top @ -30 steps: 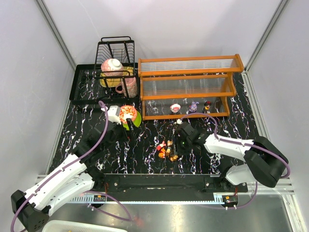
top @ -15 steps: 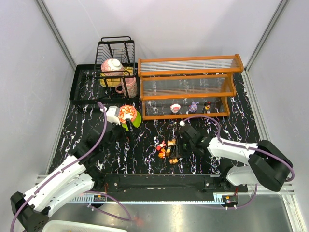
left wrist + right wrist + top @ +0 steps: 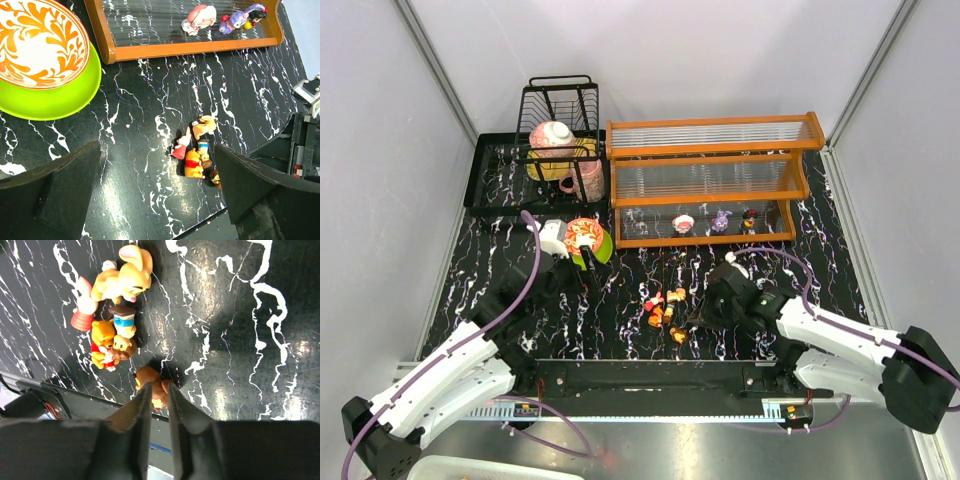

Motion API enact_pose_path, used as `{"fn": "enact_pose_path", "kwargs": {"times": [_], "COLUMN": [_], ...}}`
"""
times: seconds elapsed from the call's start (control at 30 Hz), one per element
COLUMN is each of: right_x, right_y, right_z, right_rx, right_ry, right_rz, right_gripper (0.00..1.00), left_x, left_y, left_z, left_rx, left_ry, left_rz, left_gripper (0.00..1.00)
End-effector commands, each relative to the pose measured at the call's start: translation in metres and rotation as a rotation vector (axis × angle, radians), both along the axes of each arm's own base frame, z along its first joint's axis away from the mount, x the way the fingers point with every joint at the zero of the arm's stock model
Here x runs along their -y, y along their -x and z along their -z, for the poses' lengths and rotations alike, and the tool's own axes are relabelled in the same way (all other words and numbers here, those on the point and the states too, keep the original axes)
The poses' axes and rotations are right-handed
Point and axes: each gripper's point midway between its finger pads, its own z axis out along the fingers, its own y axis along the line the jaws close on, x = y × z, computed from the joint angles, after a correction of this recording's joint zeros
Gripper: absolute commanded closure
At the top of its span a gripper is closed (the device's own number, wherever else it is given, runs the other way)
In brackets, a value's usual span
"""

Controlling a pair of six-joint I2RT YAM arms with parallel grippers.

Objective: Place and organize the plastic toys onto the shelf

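Right arm pulled back toward the near edge; right hand (image 3: 159,389) went from part-open to nearly closed by brown toy (image 3: 146,376).
Brown toy is at the near side of the loose toys (image 3: 665,303), grouped on the surface (image 3: 820,250) in front of the shelf (image 3: 705,153). It's not lifted. Three more toys (image 3: 720,220) stand on the shelf's bottom tier. Left hand (image 3: 157,165) has its fingers wide apart, holding nothing, just near-side of the bowl (image 3: 584,233).
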Motion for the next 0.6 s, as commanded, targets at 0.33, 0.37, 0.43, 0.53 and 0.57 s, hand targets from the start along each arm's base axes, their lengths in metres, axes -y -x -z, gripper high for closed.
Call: {"fn": "enact_pose_path", "kwargs": {"times": [0.33,0.37,0.43,0.53,0.57], "right_x": [-0.029,-0.031,-0.036,-0.037,-0.036], "right_y": [-0.001,-0.001,0.0,0.001,0.002], "right_z": [-0.03,-0.029,-0.027,-0.023,-0.021], "right_rx": [0.238,0.237,0.237,0.236,0.235], "right_ry": [0.036,0.033,0.02,0.025,0.028], "right_rz": [-0.554,-0.569,-0.606,-0.631,-0.637], "right_gripper": [0.38,0.38,0.39,0.44,0.46], "left_x": [0.007,0.007,0.006,0.004,0.004], "left_y": [-0.004,-0.005,-0.005,-0.005,-0.005], "left_z": [-0.017,-0.017,-0.017,-0.016,-0.016], "left_rx": [0.032,0.034,0.036,0.034,0.034], "left_ry": [0.031,0.031,0.028,0.025,0.024], "left_rz": [0.013,0.009,0.007,-0.003,-0.002], "left_gripper": [0.01,0.01,0.01,0.01,0.01]}}
